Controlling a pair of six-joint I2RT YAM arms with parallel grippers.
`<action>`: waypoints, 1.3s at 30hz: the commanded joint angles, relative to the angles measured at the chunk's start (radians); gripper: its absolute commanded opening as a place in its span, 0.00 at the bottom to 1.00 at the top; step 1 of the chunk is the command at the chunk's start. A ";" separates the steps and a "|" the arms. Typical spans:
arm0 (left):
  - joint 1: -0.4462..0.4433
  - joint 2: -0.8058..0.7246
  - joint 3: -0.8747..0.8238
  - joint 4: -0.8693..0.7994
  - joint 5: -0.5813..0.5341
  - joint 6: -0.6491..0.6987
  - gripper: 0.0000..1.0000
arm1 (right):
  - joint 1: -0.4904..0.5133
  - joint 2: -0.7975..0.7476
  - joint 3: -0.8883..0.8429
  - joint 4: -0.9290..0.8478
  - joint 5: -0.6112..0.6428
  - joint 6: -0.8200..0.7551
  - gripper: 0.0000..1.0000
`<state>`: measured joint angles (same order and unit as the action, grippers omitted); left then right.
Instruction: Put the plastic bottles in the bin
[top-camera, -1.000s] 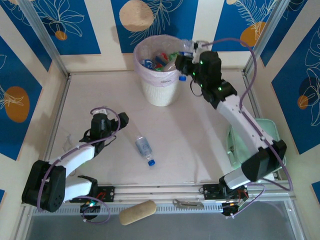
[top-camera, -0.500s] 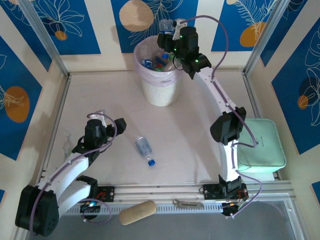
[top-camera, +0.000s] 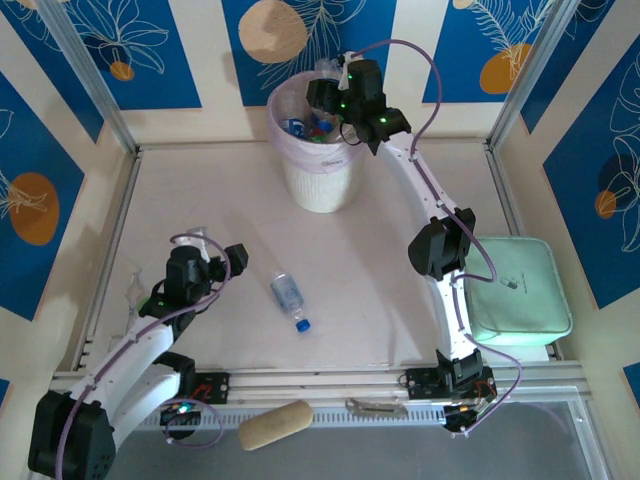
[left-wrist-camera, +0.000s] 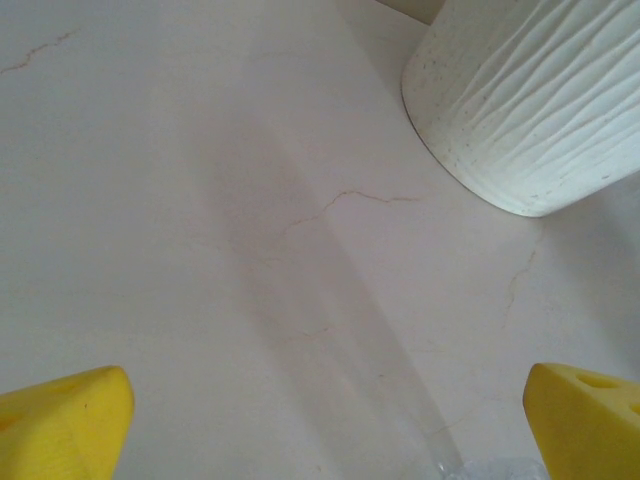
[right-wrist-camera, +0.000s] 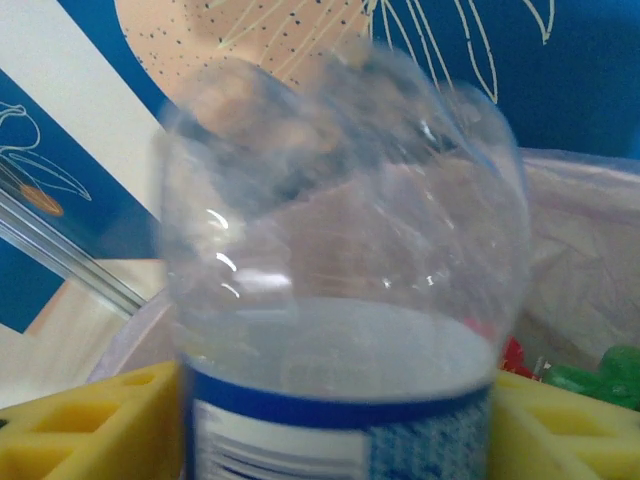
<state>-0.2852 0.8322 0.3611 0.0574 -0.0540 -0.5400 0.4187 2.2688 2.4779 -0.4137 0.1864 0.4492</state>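
A: Entry one, right arm?
B: In the top view it is stretched from lower right to upper centre, with the right gripper (right-wrist-camera: 336, 428) above the bin (top-camera: 318, 185).
A: Jaws?
B: The yellow fingers flank a clear blue-labelled bottle (right-wrist-camera: 340, 250). I cannot tell whether they are gripping it or slack.
A: Entry two, left arm?
B: Bent low at lower left. The left gripper (left-wrist-camera: 328, 425) has its fingers wide apart, holds nothing, and is aimed toward the bin.
A: Stock?
B: One blue-capped bottle (top-camera: 289, 298) lies on the table (top-camera: 400, 260) at centre, just right of the left gripper. Several sorted bottles (top-camera: 318, 126) are inside the bin.
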 joint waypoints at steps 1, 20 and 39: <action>0.011 -0.016 -0.002 -0.026 -0.013 0.024 1.00 | 0.000 0.007 0.024 0.003 -0.011 0.011 0.79; -0.103 -0.032 0.095 -0.233 -0.044 -0.053 1.00 | 0.074 -0.501 -0.609 0.189 0.024 -0.135 0.99; -0.702 0.169 0.270 -0.541 -0.475 -0.404 1.00 | 0.037 -1.131 -1.649 0.329 0.098 0.120 0.99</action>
<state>-0.9367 0.9562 0.5800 -0.4274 -0.4400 -0.8650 0.4679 1.1988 0.8921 -0.1421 0.2481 0.4873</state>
